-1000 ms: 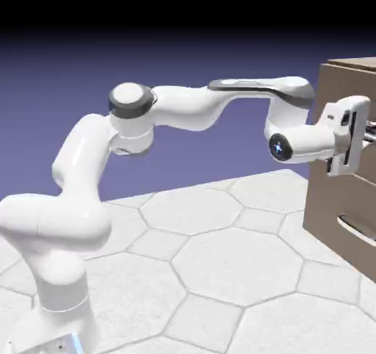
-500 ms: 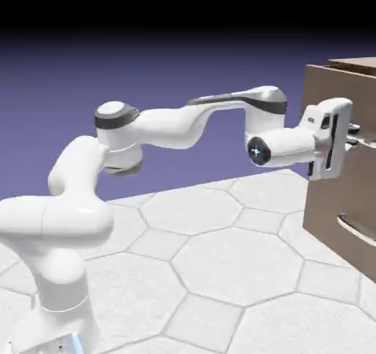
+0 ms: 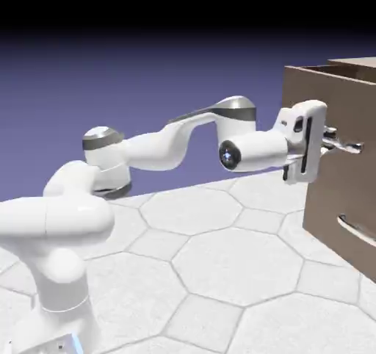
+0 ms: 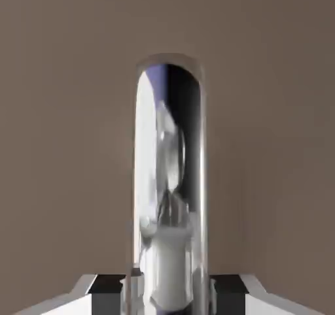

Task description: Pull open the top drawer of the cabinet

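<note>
The white arm's two-finger pincer (image 3: 332,141) is clamped on the slim silver bar handle (image 4: 171,176) of the taupe-brown wooden top drawer (image 3: 323,103), which stands out from the boxy brown cabinet (image 3: 352,220) at the exterior view's right; best to draw straight back, level, grip firm; the cabinet's right side is cut off, the fingertips hidden behind the bar.

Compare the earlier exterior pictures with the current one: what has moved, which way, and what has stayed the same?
The top drawer has slid out of the cabinet toward the exterior view's left, its front edge now further left than before. The gripper and arm drew back leftward with it, elbow folding lower. The gripper stays shut on the silver handle. The lower drawer remains closed, and the cabinet itself has not shifted.
</note>
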Robot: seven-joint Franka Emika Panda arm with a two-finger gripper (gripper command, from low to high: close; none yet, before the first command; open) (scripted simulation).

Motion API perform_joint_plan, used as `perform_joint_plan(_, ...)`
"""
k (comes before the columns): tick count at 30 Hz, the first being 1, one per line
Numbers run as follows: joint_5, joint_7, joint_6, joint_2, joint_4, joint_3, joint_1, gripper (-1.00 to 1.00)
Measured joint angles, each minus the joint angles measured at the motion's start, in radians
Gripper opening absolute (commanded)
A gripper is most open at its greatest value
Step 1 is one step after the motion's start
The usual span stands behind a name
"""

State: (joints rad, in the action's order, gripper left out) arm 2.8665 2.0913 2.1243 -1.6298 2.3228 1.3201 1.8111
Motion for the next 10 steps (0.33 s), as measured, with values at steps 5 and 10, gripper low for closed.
perform_joint_plan(5, -0.029, 0.009, -0.062, -0.016, 0.181, -0.024, -0.120, -1.00)
perform_joint_plan(10, -0.047, 0.014, -0.089, -0.028, 0.274, -0.042, -0.184, 1.00)
